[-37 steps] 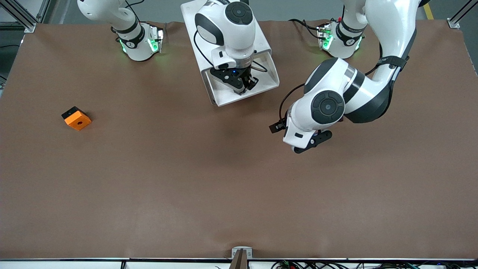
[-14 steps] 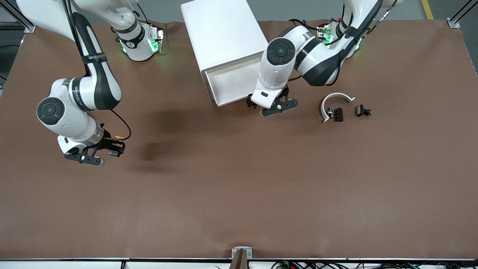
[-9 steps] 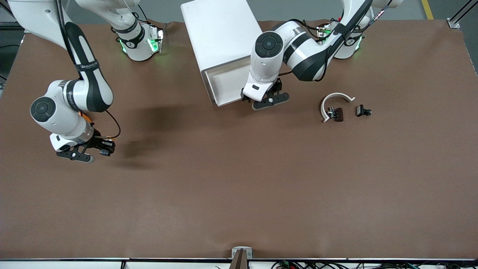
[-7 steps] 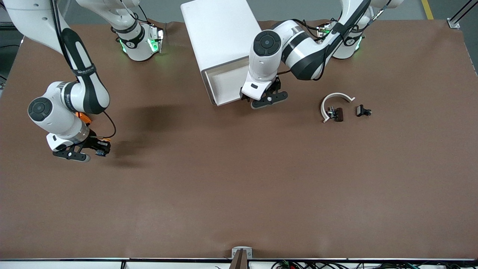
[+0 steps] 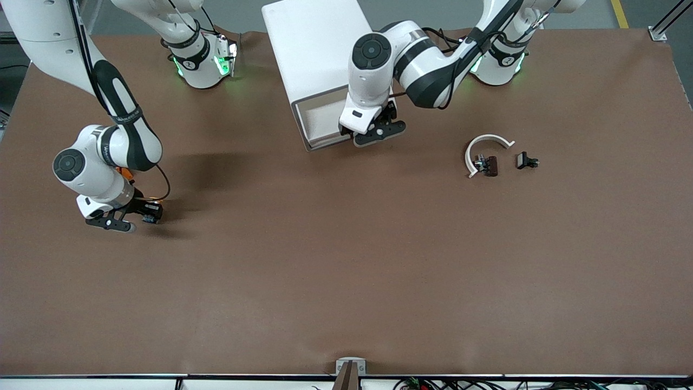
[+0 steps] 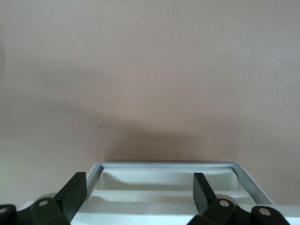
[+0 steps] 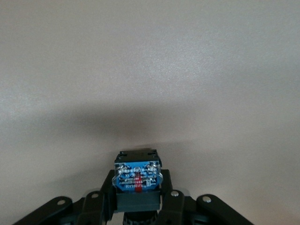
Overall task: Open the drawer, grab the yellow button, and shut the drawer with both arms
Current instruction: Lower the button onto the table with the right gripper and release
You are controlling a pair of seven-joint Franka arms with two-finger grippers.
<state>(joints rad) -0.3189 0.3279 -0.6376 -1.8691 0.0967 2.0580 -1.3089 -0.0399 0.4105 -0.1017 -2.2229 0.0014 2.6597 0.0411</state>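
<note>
The white cabinet (image 5: 319,49) stands between the two arm bases, with its drawer (image 5: 316,122) pulled out toward the front camera. My left gripper (image 5: 373,130) hangs open at the drawer's front end. In the left wrist view its fingers (image 6: 75,193) stand wide apart over the drawer's rim (image 6: 164,165), holding nothing. My right gripper (image 5: 142,215) is low over the table toward the right arm's end, shut on the button (image 5: 152,211). The right wrist view shows the button's blue-black body (image 7: 137,174) clamped between the fingers (image 7: 171,201).
An orange cube (image 5: 124,172) peeks out from under the right arm's wrist. A white curved band with a dark clip (image 5: 484,157) and a second small black clip (image 5: 526,161) lie toward the left arm's end of the table.
The left gripper has moved from beside the drawer's front to over it, closer to the cabinet. The right arm, still holding the button, has drifted toward its own end of the table.
</note>
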